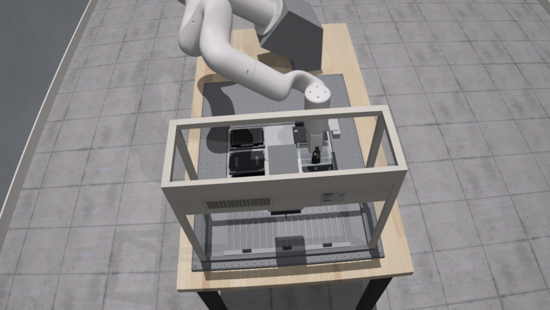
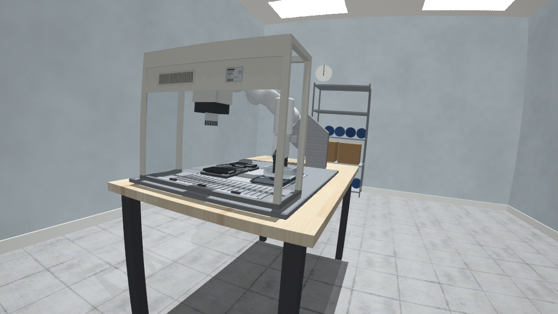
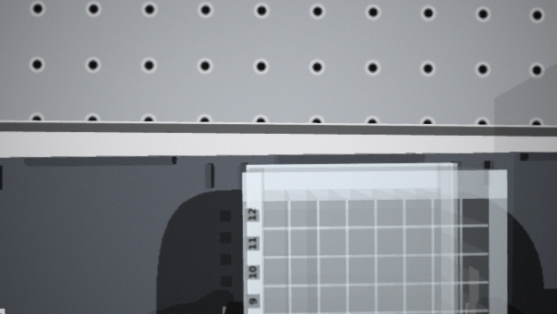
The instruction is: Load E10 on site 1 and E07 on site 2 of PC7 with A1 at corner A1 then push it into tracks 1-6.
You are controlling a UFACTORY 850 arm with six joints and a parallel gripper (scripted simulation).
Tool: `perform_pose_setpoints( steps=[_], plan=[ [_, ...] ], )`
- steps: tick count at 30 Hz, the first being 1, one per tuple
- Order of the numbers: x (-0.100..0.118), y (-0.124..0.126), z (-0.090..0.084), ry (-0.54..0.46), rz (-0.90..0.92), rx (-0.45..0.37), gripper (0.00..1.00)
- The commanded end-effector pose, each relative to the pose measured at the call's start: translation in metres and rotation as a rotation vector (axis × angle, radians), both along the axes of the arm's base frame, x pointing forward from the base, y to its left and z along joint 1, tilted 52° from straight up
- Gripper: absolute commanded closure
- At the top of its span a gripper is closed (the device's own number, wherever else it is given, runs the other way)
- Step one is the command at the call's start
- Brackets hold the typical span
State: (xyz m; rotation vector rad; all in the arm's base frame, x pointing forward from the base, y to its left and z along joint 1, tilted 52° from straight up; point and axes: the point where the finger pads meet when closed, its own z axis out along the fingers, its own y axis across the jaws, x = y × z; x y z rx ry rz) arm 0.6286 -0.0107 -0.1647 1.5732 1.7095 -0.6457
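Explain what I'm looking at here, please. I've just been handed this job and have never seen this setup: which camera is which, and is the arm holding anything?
The white jointed machine is the robot arm, bolted on a wooden table. The beige open frame is the lab instrument. The ribbed floor inside it is its loading rails.

The top view looks down from above, opposite the arm's base. The exterior view stands in the room, on the instrument's side. The wrist view rides on the arm and looks down past the gripper.

The gripper is shut on a clear well plate, whose row numbers show along its edge, above a dark tray. Beside that sit a grey panel and two more dark trays.
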Motion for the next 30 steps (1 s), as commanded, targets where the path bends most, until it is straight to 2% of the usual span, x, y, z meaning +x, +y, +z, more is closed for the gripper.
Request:
perform_pose_setpoints(
  steps=[1, 13, 14, 30],
  plan=[
    [0.0007, 0.0005, 0.0002, -0.001, 0.001, 0.001, 1.00],
    [0.0007, 0.0005, 0.0003, -0.001, 0.001, 0.001, 1.00],
    [0.0008, 0.0002, -0.0001, -0.001, 0.001, 0.001, 0.00],
    [0.0008, 0.0002, 0.0000, -0.001, 0.001, 0.001, 0.00]
  ],
)
